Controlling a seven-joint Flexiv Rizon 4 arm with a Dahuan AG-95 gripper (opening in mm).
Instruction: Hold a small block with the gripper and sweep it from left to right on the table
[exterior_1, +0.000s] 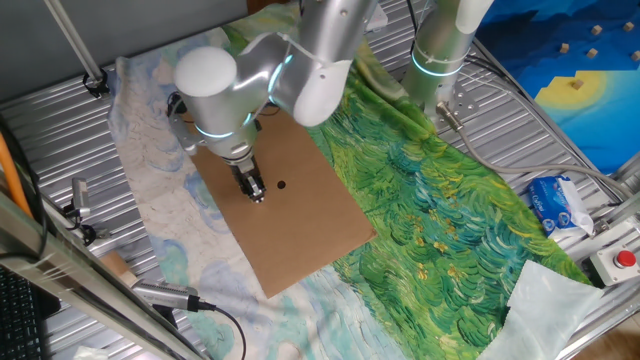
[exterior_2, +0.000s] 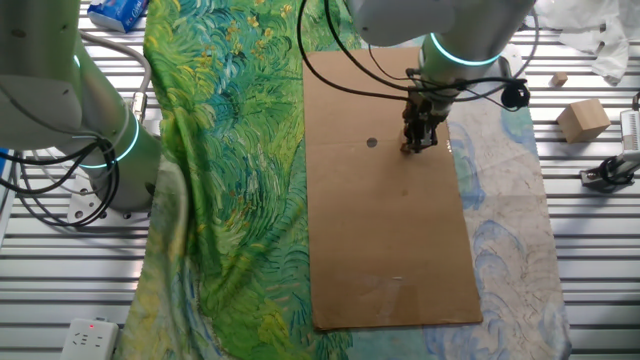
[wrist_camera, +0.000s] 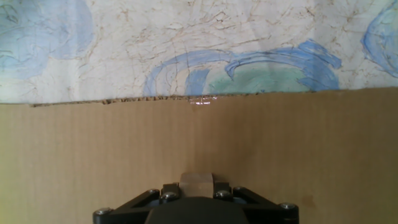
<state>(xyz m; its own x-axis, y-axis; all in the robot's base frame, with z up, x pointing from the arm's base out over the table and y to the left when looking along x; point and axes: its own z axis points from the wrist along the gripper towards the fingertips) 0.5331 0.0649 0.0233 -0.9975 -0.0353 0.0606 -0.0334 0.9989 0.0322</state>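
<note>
The small block (wrist_camera: 196, 184) is a light-tan wooden cube held between my black fingers, low in the hand view. My gripper (exterior_1: 256, 192) is shut on it and points straight down at the brown cardboard (exterior_1: 300, 235), a little left of the black dot (exterior_1: 281, 184). In the other fixed view the gripper (exterior_2: 417, 143) stands right of the dot (exterior_2: 372, 142) on the cardboard (exterior_2: 390, 240). In the hand view the gripper (wrist_camera: 196, 190) hangs over the cardboard (wrist_camera: 199, 137), near its edge with the pale-blue cloth (wrist_camera: 186, 43). Whether the block touches the cardboard I cannot tell.
A green swirly cloth (exterior_1: 440, 210) lies beside the cardboard. A second arm's silver column (exterior_1: 440, 50) stands at the back. A bigger wooden chunk (exterior_2: 583, 119) and a tiny cube (exterior_2: 560, 79) sit on the ribbed metal (exterior_2: 590, 260). A red button box (exterior_1: 620, 262) and a blue packet (exterior_1: 556, 205) lie at the right.
</note>
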